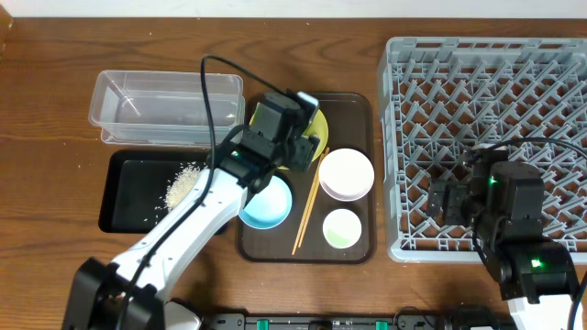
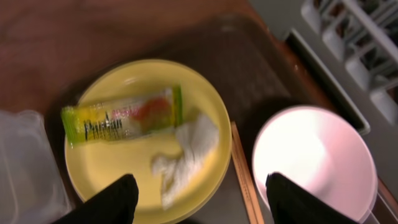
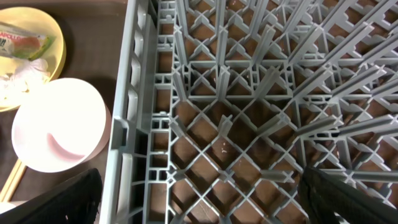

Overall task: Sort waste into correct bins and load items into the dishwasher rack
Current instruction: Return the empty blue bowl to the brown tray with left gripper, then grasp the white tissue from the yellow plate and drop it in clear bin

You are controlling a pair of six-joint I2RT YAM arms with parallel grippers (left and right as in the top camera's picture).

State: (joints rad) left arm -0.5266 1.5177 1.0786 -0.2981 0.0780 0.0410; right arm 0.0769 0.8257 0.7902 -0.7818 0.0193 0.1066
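Note:
A yellow plate (image 2: 106, 162) on the brown tray (image 1: 353, 115) holds a snack wrapper (image 2: 121, 118) and a crumpled white napkin (image 2: 186, 152). My left gripper (image 2: 199, 199) is open and empty, hovering over the plate's near edge, above the napkin. Beside it lie wooden chopsticks (image 1: 307, 209), a white bowl (image 1: 346, 173), a blue bowl (image 1: 268, 203) and a green cup (image 1: 341, 227). My right gripper (image 3: 199, 199) is open and empty above the left part of the grey dishwasher rack (image 1: 486, 137). The white bowl also shows in the right wrist view (image 3: 59, 124).
A clear plastic bin (image 1: 165, 105) stands at the back left. A black bin (image 1: 138, 188) with spilled rice grains (image 1: 183, 183) sits in front of it. The rack fills the right side of the wooden table.

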